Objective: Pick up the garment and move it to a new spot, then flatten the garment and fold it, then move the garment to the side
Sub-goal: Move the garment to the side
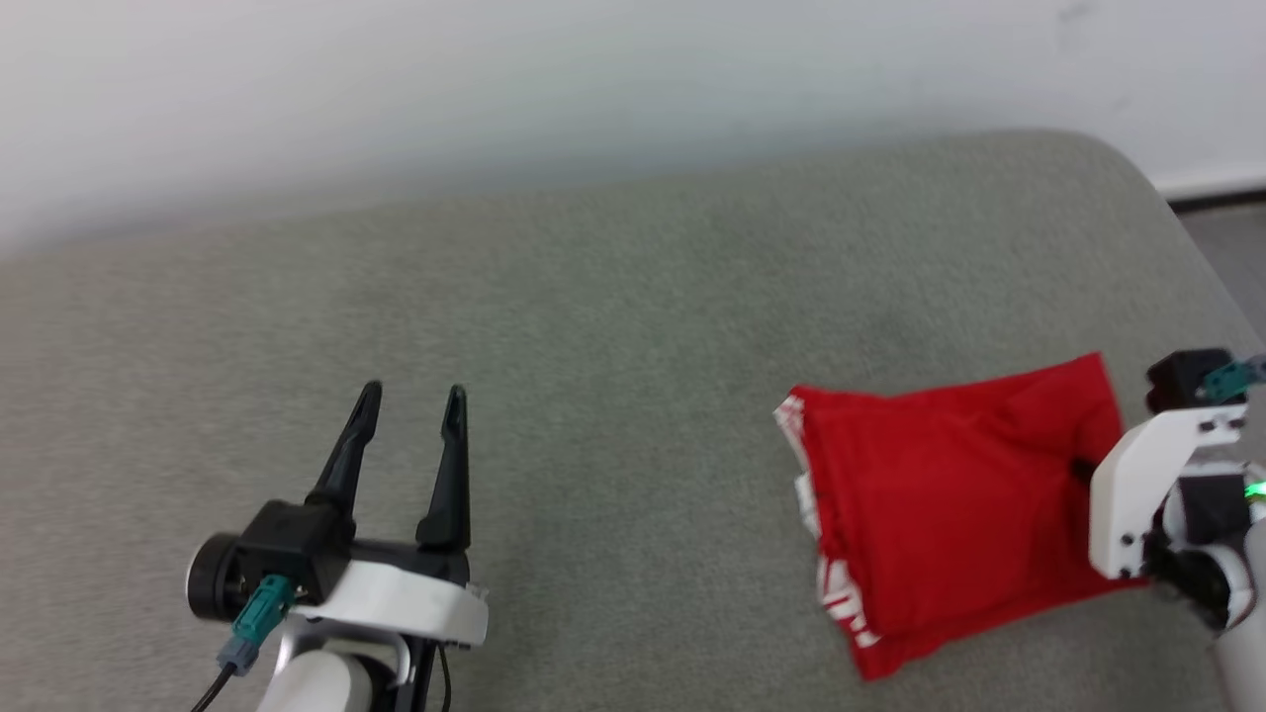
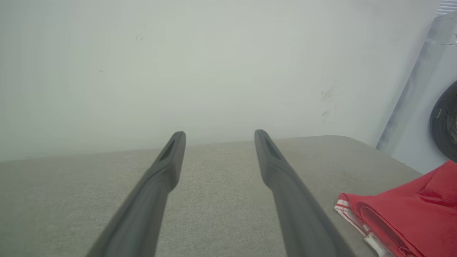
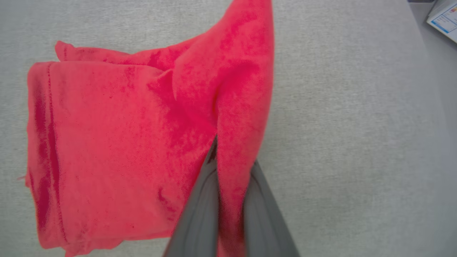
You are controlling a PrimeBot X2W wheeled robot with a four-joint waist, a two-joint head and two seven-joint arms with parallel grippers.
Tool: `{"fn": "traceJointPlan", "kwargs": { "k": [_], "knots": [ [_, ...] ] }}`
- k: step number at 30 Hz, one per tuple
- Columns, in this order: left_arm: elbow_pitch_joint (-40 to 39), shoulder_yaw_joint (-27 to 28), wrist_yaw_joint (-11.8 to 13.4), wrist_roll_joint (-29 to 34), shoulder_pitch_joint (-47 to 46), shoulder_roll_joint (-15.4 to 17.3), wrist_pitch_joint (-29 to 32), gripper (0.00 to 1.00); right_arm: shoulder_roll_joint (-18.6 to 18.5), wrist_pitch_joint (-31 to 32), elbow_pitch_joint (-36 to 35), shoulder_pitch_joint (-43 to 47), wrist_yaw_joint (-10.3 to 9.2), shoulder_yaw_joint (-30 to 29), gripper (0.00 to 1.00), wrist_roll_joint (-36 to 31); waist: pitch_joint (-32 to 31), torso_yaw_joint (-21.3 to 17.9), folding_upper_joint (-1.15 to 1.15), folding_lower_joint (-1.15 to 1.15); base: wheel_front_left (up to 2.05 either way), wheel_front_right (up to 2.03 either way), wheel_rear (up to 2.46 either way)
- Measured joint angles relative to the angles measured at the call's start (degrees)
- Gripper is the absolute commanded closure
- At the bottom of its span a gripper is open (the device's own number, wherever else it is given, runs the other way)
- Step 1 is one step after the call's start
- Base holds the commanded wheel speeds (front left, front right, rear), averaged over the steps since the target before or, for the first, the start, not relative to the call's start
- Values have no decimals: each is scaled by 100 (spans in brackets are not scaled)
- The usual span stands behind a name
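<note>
The garment (image 1: 949, 494), bright red with white striped trim on its left edge, lies folded on the grey cushioned surface at the right of the head view. My right gripper (image 1: 1083, 470) comes in from the right and is shut on the garment's right edge. In the right wrist view a ridge of the garment (image 3: 235, 117) is pinched between the two fingers (image 3: 200, 207). My left gripper (image 1: 410, 400) stands open over bare surface at the lower left, far from the cloth. A corner of the garment (image 2: 410, 210) lies at the lower right of the left wrist view, beside my open left gripper (image 2: 219, 137).
The grey cushioned surface (image 1: 593, 297) runs to a white wall (image 1: 495, 79) at the back. Its right edge curves down at the far right (image 1: 1187, 227), with darker floor beyond. A pale appliance with a dark round door (image 2: 444, 121) stands past the surface.
</note>
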Motion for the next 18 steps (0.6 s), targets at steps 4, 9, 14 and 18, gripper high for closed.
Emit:
{"fn": "traceJointPlan", "kwargs": {
  "k": [4,9,14,18],
  "knots": [
    [-75,-87,-86,114,-365,38,27,0,-185,-458,371,-458,0,-220,100,-367,448,-302,0,0,0,0,0],
    [-263,-182,-183,292,-830,213,241,0,-365,-1136,916,-1151,0,-767,100,-645,1099,-606,0,1,0,0,0],
    [-498,-254,-285,490,-1365,389,476,0,-416,-1842,1436,-1837,1,-1481,100,-945,1818,-780,0,1,0,0,0],
    [-648,-297,-321,580,-1621,474,592,0,-416,-2263,1781,-2252,1,-1964,100,-1156,2334,-859,0,1,0,0,0]
  ]
}}
